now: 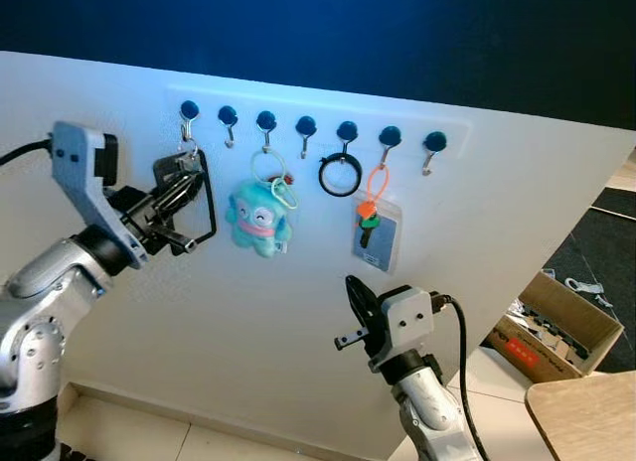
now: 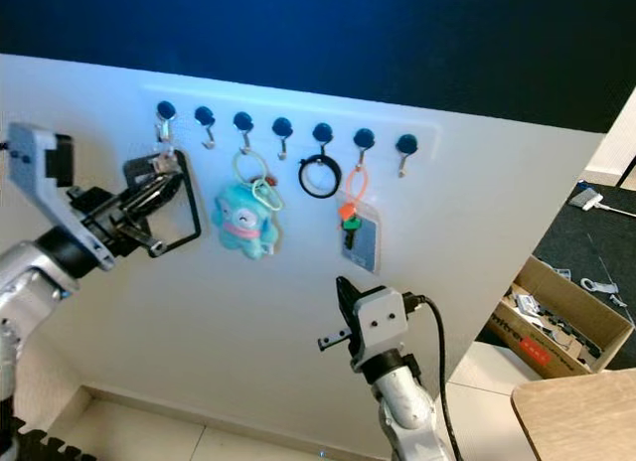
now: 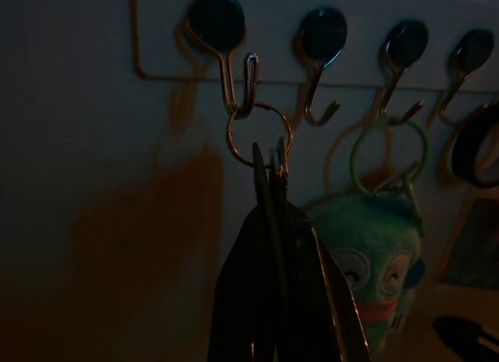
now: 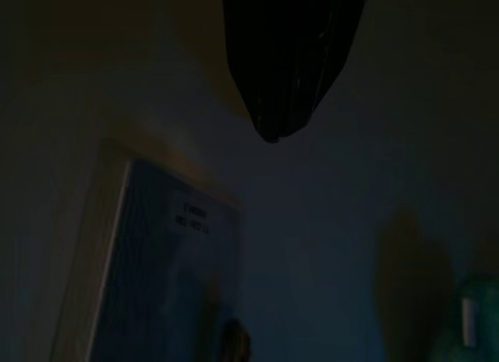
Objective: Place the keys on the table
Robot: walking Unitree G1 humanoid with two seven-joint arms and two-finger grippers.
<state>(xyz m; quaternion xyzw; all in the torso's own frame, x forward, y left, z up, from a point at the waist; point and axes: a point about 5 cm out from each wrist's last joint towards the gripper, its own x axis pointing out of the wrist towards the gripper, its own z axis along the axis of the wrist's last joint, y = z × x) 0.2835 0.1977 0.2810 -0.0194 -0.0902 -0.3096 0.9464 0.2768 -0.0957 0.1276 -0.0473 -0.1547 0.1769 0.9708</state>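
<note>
The task is at an early stage. The keys (image 3: 269,163) hang on their ring from the first hook (image 1: 188,123) at the upper left of the left eye picture, on the white wall board (image 1: 248,322). The left gripper (image 1: 182,195) is raised to them, and in the left wrist picture its two black fingers (image 3: 242,299) are pressed together on the keys just below the ring. The ring is not yet off the hook. What is left, by my judgement: lift the ring clear, carry the keys to the table (image 1: 586,416), whose wooden corner shows at the lower right, and set them down.

The right gripper (image 1: 360,304) stands low in the middle of the picture, below the card holder (image 1: 376,234), holding nothing; I cannot tell whether its fingers are spread or together.

Other hooks carry a blue plush toy (image 1: 258,218) and a black ring (image 1: 340,175). At the right edge an open cardboard box (image 1: 556,327) sits on the floor, with small mixed items inside that are too small to name.
</note>
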